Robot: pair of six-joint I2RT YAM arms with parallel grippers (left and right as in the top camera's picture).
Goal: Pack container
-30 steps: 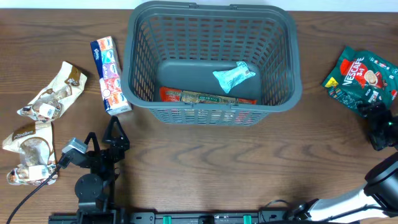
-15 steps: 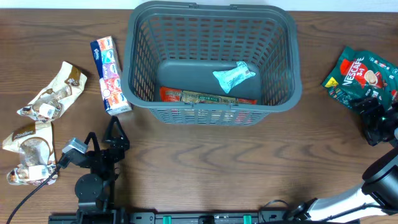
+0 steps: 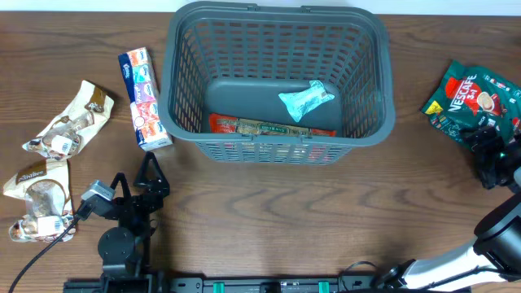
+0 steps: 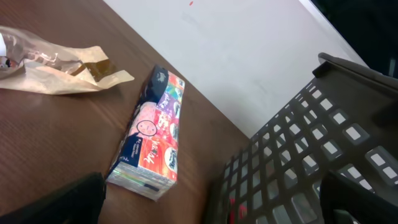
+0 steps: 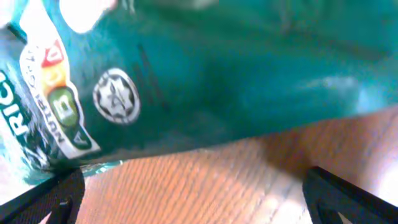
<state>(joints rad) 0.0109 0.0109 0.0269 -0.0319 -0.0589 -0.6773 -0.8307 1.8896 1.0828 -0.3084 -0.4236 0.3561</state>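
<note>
Dark brown wooden surface (image 3: 269, 220), pale wall beyond its far edge. The container (image 3: 277, 151) sits upright at far centre. On its floor lie a teal packet (image 3: 306, 99) and a long red packet (image 3: 269, 127) against the near wall.

Left of the container, just beside it, lies a multicoloured tissue pack (image 3: 144, 99). Two beige crumpled wrappers (image 3: 69, 122) lie at the far left edge.

Left pincer (image 3: 149, 167) hovers near the front edge, well short of the tissue pack. Its jaws are spread wide, nothing between them.

A green Nescafé bag (image 3: 476, 102) lies at the right edge. Right pincer (image 3: 486, 145) is at the bag's near edge, jaws wide apart. In the wrist view the bag fills the frame just ahead of the fingers.
</note>
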